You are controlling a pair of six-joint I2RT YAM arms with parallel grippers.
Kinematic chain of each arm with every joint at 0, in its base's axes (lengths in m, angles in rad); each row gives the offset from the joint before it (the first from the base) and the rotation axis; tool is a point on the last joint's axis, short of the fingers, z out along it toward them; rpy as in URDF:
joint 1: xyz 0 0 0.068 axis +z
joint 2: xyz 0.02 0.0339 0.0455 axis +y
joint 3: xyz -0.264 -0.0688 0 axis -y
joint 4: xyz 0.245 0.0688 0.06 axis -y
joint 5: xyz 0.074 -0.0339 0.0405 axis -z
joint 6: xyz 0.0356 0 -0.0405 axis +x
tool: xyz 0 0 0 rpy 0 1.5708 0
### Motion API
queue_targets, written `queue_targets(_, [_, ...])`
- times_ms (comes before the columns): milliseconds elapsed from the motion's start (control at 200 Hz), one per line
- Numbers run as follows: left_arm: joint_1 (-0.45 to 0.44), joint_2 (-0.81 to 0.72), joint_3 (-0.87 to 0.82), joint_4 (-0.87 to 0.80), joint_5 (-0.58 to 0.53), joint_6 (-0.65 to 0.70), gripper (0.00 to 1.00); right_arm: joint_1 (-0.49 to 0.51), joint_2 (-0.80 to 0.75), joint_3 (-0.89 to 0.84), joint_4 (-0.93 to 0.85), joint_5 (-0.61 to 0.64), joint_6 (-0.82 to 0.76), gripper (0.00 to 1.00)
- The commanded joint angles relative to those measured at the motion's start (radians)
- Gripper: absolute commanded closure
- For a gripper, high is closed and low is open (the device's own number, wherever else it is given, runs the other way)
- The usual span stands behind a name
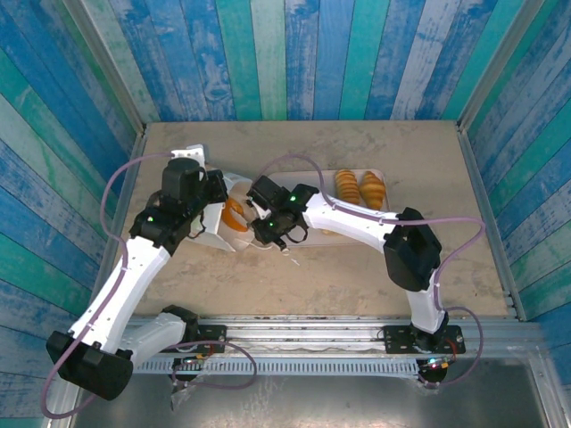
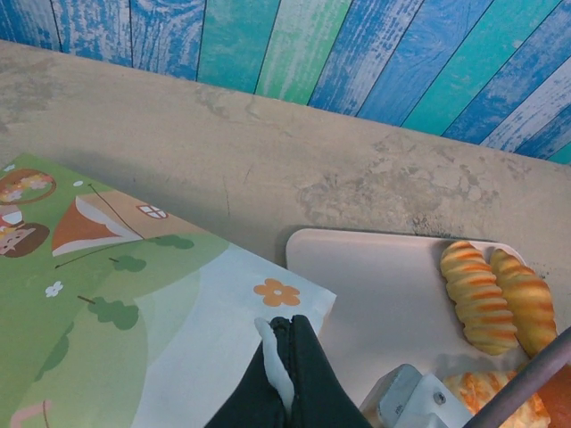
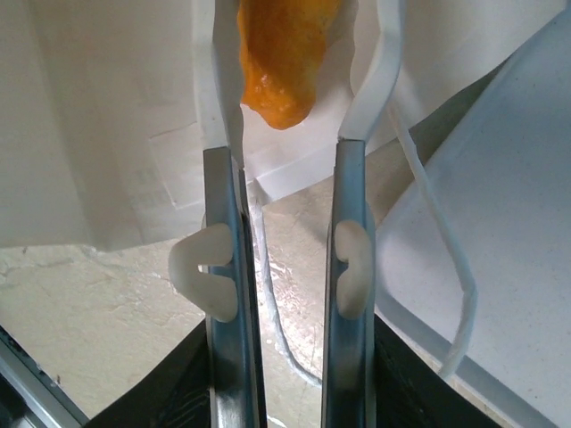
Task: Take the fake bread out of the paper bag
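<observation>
The paper bag [image 2: 134, 312], white with a green printed scene, lies on its side at the table's left. My left gripper [image 2: 287, 332] is shut on a white strip at the bag's rim and shows from above [image 1: 217, 192] at the bag's mouth. My right gripper [image 3: 299, 36] reaches into the white mouth, and an orange piece of fake bread [image 3: 281, 80] sits between its fingertips, close to the left one with a clear gap to the right one. From above, that bread [image 1: 234, 214] sits just left of the right gripper [image 1: 253, 217]. Two ridged croissants [image 1: 348, 187] [image 1: 373, 189] lie on the tray.
A flat pale pink tray [image 2: 375, 285] lies right of the bag, its near edge under my right arm. Another orange pastry [image 2: 486, 397] rests at the tray's near side. A loose white cord handle [image 3: 446, 294] hangs beside my right fingers. Blue plank walls enclose the table.
</observation>
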State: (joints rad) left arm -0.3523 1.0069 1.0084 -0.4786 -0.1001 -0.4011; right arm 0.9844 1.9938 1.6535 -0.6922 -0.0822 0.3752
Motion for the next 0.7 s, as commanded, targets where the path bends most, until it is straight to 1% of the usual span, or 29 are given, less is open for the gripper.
queue_targets(0, [0.003, -0.01, -0.01, 0.037, 0.005, -0.009, 1.0, 0.003, 0.007, 0.018, -0.019, -0.004, -0.012, 0.57])
queue_targets(90, [0.004, -0.005, -0.013, 0.044, 0.008, -0.01, 1.0, -0.003, 0.007, -0.001, 0.004, -0.034, 0.009, 0.57])
queue_targets(200, [0.005, 0.001, -0.013, 0.046, 0.012, -0.01, 1.0, -0.013, 0.006, -0.028, 0.054, -0.103, 0.029, 0.56])
queue_targets(346, [0.003, 0.004, -0.013, 0.049, 0.011, -0.01, 1.0, -0.015, 0.023, -0.027, 0.075, -0.165, 0.022, 0.56])
queue_targets(431, [0.004, 0.004, -0.012, 0.052, 0.013, -0.01, 1.0, -0.018, 0.031, -0.021, 0.076, -0.181, 0.015, 0.56])
queue_targets(521, [0.004, 0.003, -0.01, 0.049, 0.01, -0.011, 1.0, -0.019, 0.029, -0.017, 0.071, -0.185, 0.007, 0.59])
queue_targets(691, [0.003, -0.012, -0.022, 0.056, 0.004, -0.022, 1.0, -0.019, -0.04, -0.022, 0.059, -0.162, -0.032, 0.64])
